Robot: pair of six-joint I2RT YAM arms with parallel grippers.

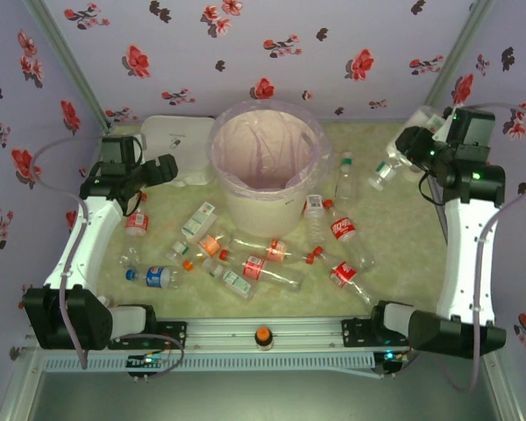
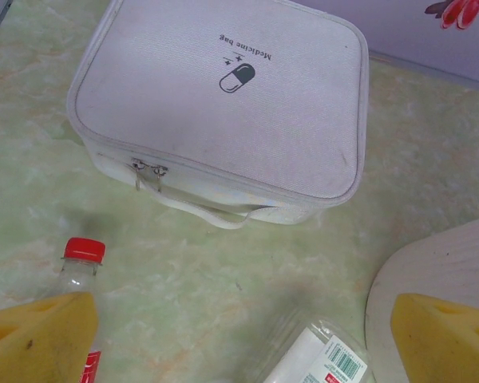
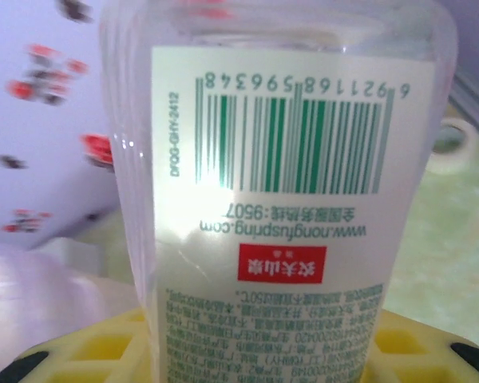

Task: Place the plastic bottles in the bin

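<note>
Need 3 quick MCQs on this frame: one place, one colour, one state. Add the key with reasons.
1. The white medicine bag lies:
A) inside the bin
B) left of the bin
C) at the table's near edge

2. The barcode on the bottle in the right gripper is:
A) black
B) blue
C) green

3. The left gripper is:
A) open, holding nothing
B) shut on a bottle
C) shut on the bag's handle

Key:
1 B: the top view shows the bag at the bin's left side.
2 C: the right wrist view shows green bars on the label.
3 A: the left wrist view shows its yellow fingers wide apart, gripping nothing.
</note>
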